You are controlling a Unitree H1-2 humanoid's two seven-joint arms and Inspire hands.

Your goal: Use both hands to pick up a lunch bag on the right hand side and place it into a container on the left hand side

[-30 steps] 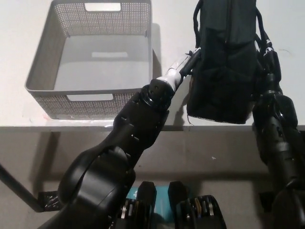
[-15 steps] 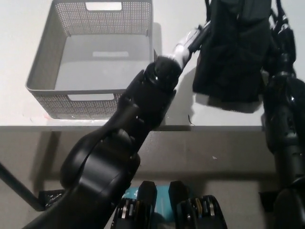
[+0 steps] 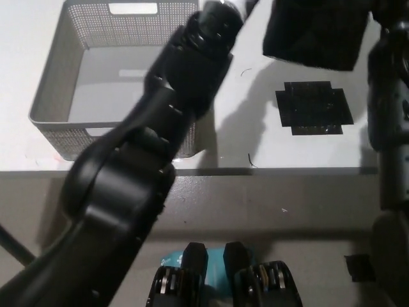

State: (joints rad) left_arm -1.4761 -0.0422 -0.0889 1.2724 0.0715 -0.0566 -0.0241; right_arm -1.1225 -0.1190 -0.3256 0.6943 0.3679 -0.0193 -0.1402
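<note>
Lifted higher: one lunch bag point(image 3: 316, 32) off table point(image 3: 255, 137); one basket point(image 3: 54, 83) left; finger grip unreadable.

1. Lunch bag point(image 3: 316, 32): black cloth, matt, soft-looking, its lower edge slightly uneven.
2. Container point(image 3: 57, 80): grey plastic, walls perforated in a fine mesh pattern, rim and floor smooth, matt to low sheen.
3. Table point(image 3: 255, 137): white top, smooth, matt, with a plain darker front edge.
4. Black patch point(image 3: 314, 107) on the table: flat, tape-like, faintly glossy with a slight crinkled texture.
5. Left arm point(image 3: 160, 137): black hard casing, smooth plastic look, satin sheen with soft highlights.
6. Right arm point(image 3: 390, 128): black hard casing, smooth, dull sheen.
</note>
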